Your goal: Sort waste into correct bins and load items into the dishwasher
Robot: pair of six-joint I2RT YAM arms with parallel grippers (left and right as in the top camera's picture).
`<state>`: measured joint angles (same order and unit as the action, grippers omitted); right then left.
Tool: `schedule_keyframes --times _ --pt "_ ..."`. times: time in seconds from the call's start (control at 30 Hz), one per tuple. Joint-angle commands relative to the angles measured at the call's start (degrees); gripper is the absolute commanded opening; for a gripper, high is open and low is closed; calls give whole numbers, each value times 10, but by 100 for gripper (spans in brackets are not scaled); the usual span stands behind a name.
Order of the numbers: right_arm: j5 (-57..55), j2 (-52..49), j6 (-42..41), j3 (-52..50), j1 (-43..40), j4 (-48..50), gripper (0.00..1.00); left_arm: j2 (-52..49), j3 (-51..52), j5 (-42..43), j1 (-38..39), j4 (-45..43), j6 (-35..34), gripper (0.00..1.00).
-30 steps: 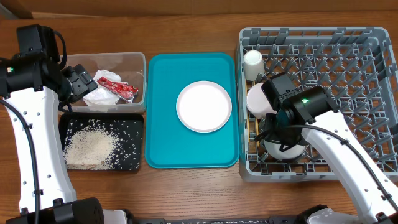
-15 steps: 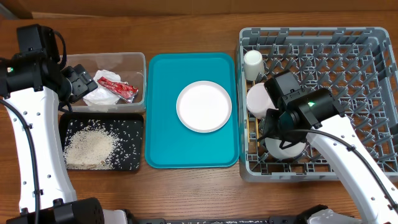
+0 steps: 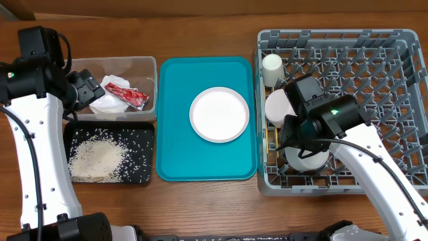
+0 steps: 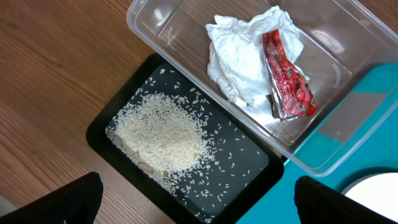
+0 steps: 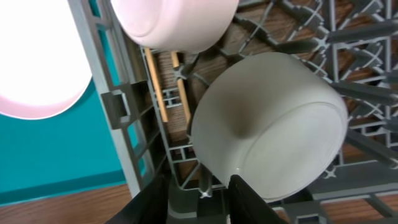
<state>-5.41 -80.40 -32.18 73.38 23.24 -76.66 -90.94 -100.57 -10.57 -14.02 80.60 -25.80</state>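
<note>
Right fingers (image 5: 152,202) slightly parted at rim of pale bowl (image 5: 273,124) in grey rack (image 5: 93,56), only tips showing, chopsticks (image 5: 157,87) partly hidden, left fingers (image 4: 56,202) spread wide above rice (image 4: 161,134)

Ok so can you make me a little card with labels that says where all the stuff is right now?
clear tub: red wrapper and white tissue inside
black tray: rice piled in it
teal tray: one plate on it
dish rack: cup, pinkish bowl, whitish bowl, chopsticks
left gripper: open, empty, above the tub and black tray
right gripper: open, by the whitish bowl's edge
</note>
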Motion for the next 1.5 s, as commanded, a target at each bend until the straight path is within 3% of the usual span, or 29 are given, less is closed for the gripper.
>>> schedule_keyframes --times 0.0,0.17,0.37,0.63,0.8,1.03,1.47 --pt "-21 11 -11 -10 -2 1 35 -2 -8 -3 -2 0 -2 100" --pt "34 10 10 -30 -1 24 32 -2 -8 -3 -2 0 -1 100" --pt "98 10 39 -47 -1 58 20 -2 -8 -3 -2 0 -2 100" --pt "92 -1 39 -88 -1 96 19 -2 -8 -3 -2 0 -1 100" --pt "-10 -1 15 -95 -2 102 15 -2 -8 -3 -2 0 -2 100" --pt "-70 -1 4 -85 -2 106 15 -2 -8 -3 -2 0 -2 100" --pt "64 0 37 -60 -1 102 15 -2 -8 -3 -2 0 -1 100"
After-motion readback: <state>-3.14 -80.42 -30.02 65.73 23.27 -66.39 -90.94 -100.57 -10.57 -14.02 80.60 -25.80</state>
